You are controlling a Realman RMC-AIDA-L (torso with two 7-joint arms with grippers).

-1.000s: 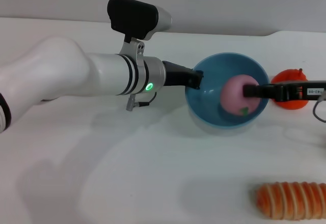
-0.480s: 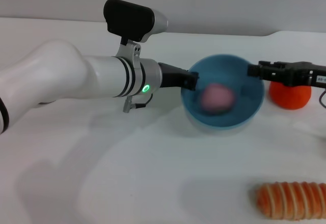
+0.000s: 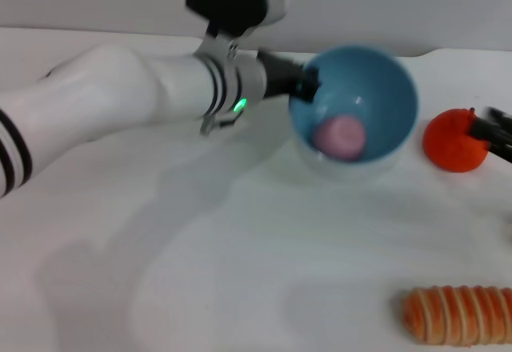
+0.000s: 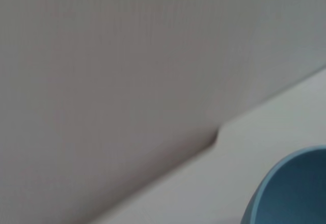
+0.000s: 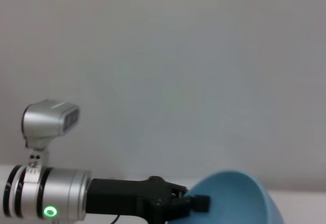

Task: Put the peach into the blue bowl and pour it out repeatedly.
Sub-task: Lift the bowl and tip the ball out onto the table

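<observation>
The left gripper (image 3: 308, 84) is clamped on the rim of the bowl (image 3: 376, 88) and holds it up and tipped, with the peach (image 3: 339, 137) lying low inside, just past the jaws. The bowl looks light, hard and slick, so the rim is the spot to pinch, and the round peach will likely roll out fast. The right gripper (image 3: 498, 132) sits far from the bowl by the orange fruit (image 3: 453, 140); I cannot tell its jaws, and I see no words to read.

One peach (image 3: 339, 136), one blue bowl (image 3: 376, 88), one orange-red fruit (image 3: 453, 141), one striped roll (image 3: 458, 315).
</observation>
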